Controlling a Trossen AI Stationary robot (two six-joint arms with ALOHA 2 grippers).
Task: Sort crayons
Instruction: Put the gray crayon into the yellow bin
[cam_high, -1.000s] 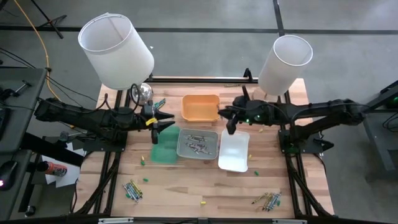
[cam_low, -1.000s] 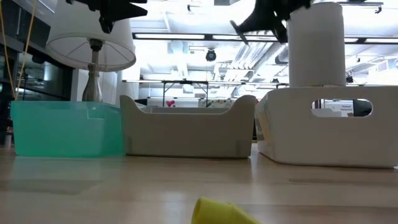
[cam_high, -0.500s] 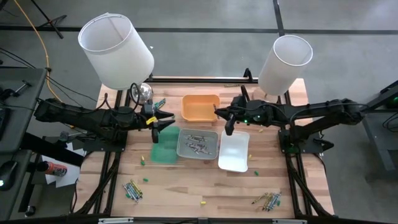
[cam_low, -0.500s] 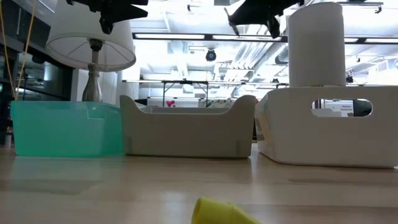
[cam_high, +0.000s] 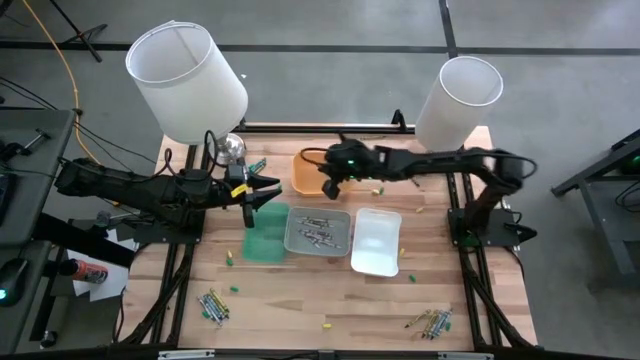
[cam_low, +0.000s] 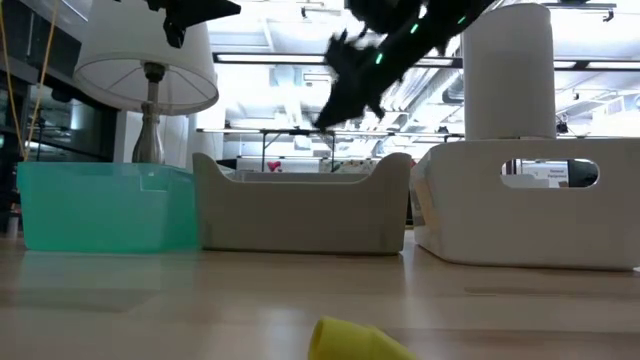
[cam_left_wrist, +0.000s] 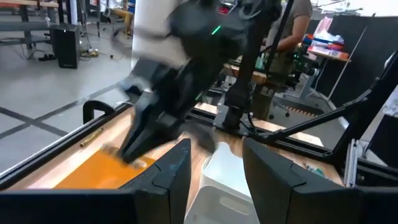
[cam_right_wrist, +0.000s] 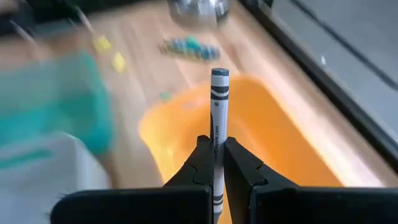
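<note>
Grey crayon upright, clamped in right tool above orange tray. Left tool hovers over green tray, fingers apart, empty. More grey crayons lie in grey tray, white tray beside it. Loose crayon piles sit near table front corners.

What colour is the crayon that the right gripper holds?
Grey, with black bands: the crayon stands pinched in the right gripper. The right wrist view shows it best.
</note>
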